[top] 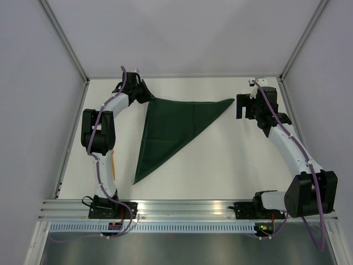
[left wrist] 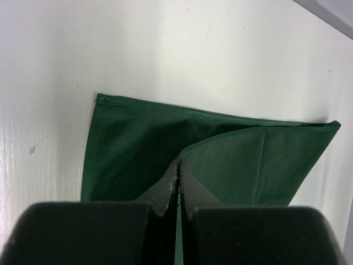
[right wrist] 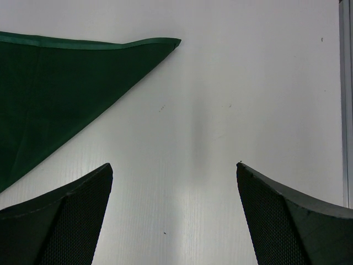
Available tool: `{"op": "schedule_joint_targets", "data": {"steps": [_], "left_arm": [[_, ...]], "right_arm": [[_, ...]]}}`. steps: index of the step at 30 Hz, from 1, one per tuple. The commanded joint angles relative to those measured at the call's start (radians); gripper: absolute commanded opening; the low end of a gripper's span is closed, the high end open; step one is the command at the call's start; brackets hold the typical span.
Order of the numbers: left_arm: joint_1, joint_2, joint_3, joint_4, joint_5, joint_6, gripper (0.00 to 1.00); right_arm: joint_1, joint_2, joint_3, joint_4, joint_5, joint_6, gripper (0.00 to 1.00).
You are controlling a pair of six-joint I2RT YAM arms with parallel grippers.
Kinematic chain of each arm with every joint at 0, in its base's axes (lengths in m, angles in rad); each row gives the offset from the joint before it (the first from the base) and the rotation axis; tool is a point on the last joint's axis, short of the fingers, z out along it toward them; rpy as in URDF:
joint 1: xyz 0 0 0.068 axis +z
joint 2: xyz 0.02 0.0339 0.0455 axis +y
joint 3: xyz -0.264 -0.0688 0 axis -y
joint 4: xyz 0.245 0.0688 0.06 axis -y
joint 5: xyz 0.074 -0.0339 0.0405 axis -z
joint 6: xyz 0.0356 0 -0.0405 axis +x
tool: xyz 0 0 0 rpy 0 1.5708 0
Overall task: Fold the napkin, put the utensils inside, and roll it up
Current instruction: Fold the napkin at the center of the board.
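Observation:
The dark green napkin [top: 171, 130] lies folded into a triangle on the white table, one tip at the back right and one at the near left. My left gripper [top: 144, 95] is at its back left corner, shut on an edge of the upper cloth layer. The left wrist view shows that gripper [left wrist: 178, 165] pinching the napkin [left wrist: 132, 143]. My right gripper [top: 241, 106] is open and empty just right of the napkin's right tip. In the right wrist view, that gripper [right wrist: 173, 164] is over bare table, the napkin [right wrist: 49, 88] to its left. A thin orange utensil [top: 113, 165] lies beside the left arm.
The table [top: 220, 160] is walled by white panels with metal posts at the back corners. A metal rail [top: 182, 207] runs along the near edge, with both arm bases on it. Purple cables run along both arms.

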Motion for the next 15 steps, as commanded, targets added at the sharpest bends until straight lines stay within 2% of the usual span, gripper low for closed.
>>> {"op": "schedule_joint_targets", "data": {"steps": [1,15], "left_arm": [[0.01,0.002,0.046,0.004,0.021,0.032,0.02],[0.024,0.002,0.054,0.004,0.021,0.032,0.02]], "right_arm": [[-0.002,0.009,-0.003,-0.02,0.017,-0.012,0.98],[-0.002,0.012,-0.004,-0.02,0.025,-0.013,0.98]]}}
